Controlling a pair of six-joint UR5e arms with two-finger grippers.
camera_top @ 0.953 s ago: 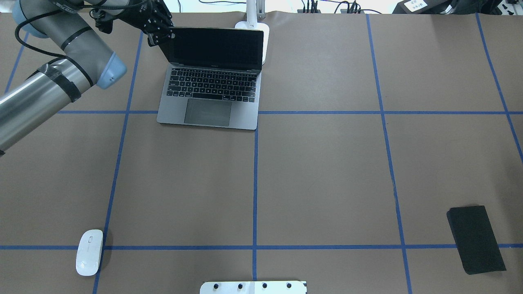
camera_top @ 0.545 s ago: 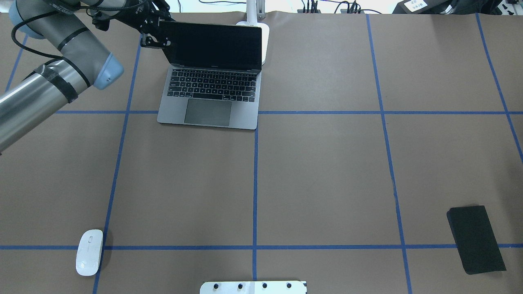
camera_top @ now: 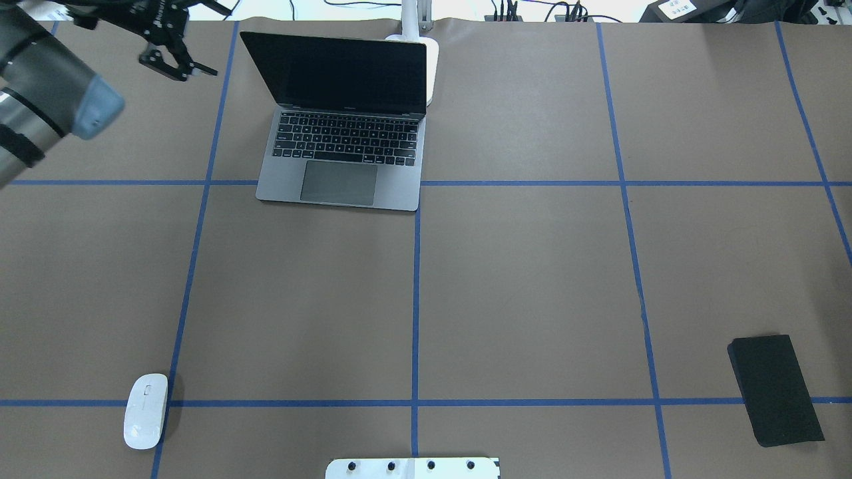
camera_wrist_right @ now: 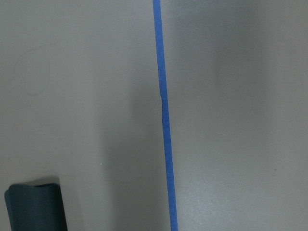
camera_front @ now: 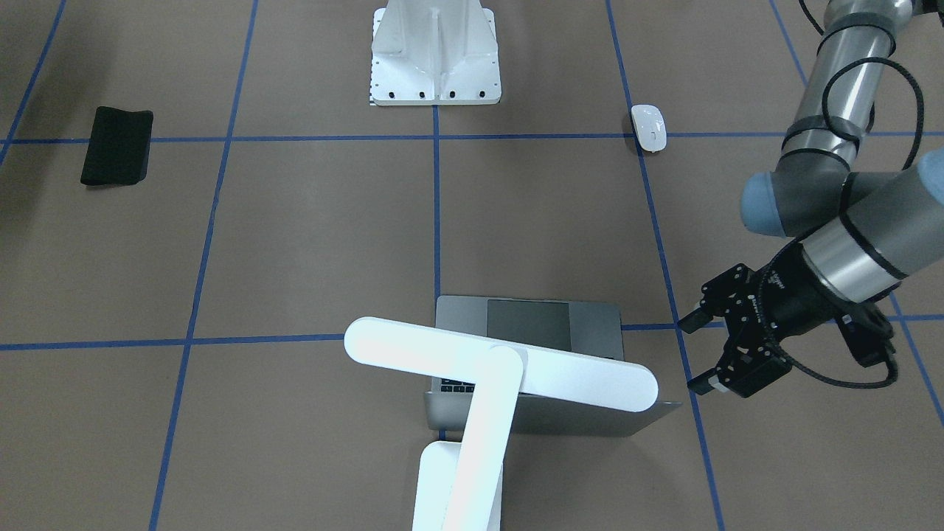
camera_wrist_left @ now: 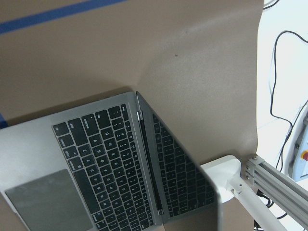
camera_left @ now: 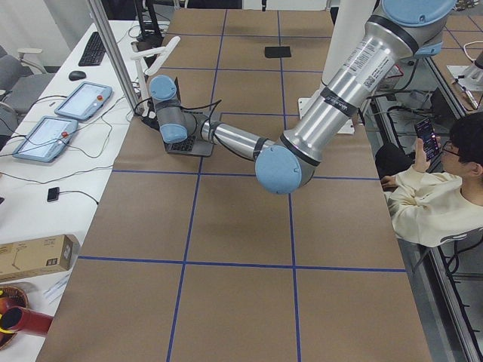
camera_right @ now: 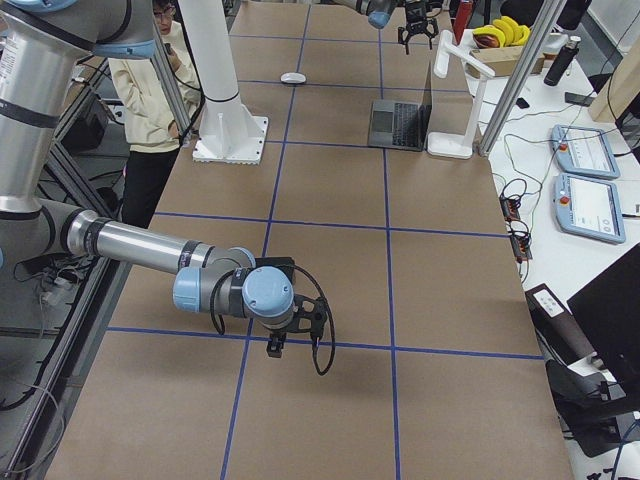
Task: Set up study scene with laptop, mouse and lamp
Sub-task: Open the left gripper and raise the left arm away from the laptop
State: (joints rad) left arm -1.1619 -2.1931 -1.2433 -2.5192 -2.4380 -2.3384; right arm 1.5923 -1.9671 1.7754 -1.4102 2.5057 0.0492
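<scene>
My left pincer (camera_top: 176, 63) hangs wide and empty at the open laptop's (camera_top: 339, 156) nine o'clock. The mouse (camera_top: 145, 410) lies well apart, toward seven. A careless swing there could clip the screen.

Open tabletop (camera_top: 532, 279) around mouse (camera_top: 145, 411); lamp (camera_front: 575, 376) bar close above raised laptop (camera_top: 343, 126) lid.

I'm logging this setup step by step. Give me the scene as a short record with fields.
laptop: open, screen dark, far side of table
lamp: base behind the laptop's screen
mouse: robot's near left, lying free
left end effector: open, empty, beside the laptop's lid
right end effector: open, empty, above the table
black pad: robot's near right
</scene>
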